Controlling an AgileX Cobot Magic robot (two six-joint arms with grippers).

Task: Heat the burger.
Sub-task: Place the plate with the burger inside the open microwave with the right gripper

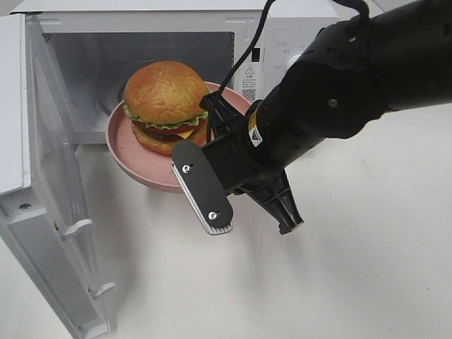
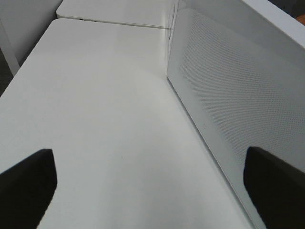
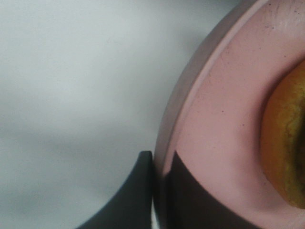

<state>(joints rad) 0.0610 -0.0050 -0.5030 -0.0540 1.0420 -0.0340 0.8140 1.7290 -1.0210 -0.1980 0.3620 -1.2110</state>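
Item count: one burger (image 1: 167, 106), one pink plate (image 1: 134, 159), one white microwave (image 1: 296, 28) with one door (image 1: 42, 176) swung fully open, one white worktop (image 1: 339, 282).

The burger sits upright in the middle of the plate. The plate is at the open mouth of the microwave, its far edge inside the cavity and its near edge projecting over the worktop.

The right end effector (image 3: 162, 164) is clenched on the rim of the plate (one finger above the rim, one below, as the right wrist view shows).

The left end effector (image 2: 150, 160) is released and holds nothing. Its two fingers stand wide apart above the worktop, beside the perforated panel of the door.

Markings: one warning label (image 1: 249, 70) with a triangle symbol on the microwave's front panel; its print is too small to read. One yellow-and-white sticker (image 1: 252, 131) on the right arm (image 1: 339, 92), also unreadable.
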